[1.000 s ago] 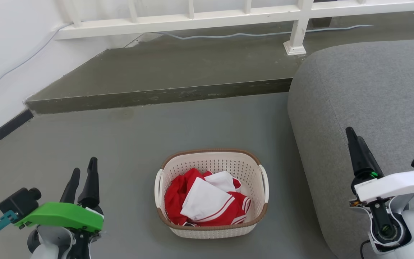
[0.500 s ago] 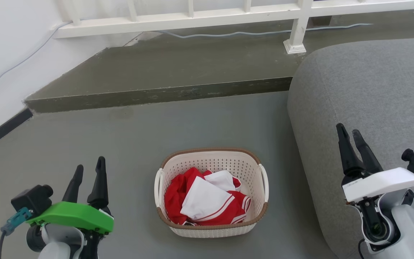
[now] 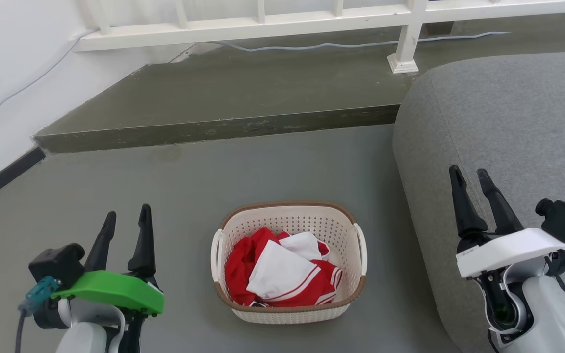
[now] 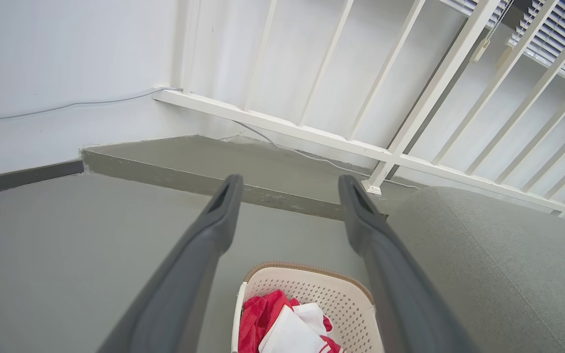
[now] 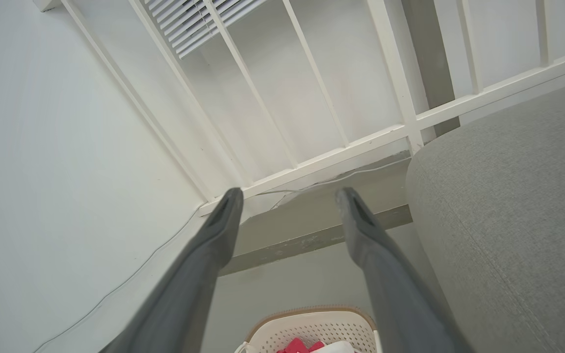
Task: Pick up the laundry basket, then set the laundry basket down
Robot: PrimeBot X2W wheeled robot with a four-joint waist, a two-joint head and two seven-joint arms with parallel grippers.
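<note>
In the head view, the laundry basket [image 3: 287, 316] is seen standing on the grey floor [image 3: 189, 186], low in the middle and between the 2 arms. Red and white clothes [image 3: 277, 274] are heaped inside it. Its 2 white side handles are untouched. The left hand [image 3: 128, 212] is held at the lower left under a green cover [image 3: 111, 291], well apart from the basket, with its 2 dark fingers spread and nothing between them. The right hand [image 3: 468, 170] is held at the lower right under a white cover [image 3: 508, 250], in front of a grey sofa [image 3: 498, 113], likewise spread and empty. A small marking on the front edge of the white cover is too small to be read. A raised step [image 3: 214, 130] and a white railing [image 3: 263, 22] are seen beyond the basket, with a pale cable [image 3: 312, 47] laid along the foot of the railing.

In the left wrist view, the 2 fingers are shown wide apart, and the far part of the basket, with its brown rim and the clothes, is framed between them at the bottom edge.

In the right wrist view, the fingers are again shown wide apart, with the basket's brown rim low between them and the sofa at the right.
</note>
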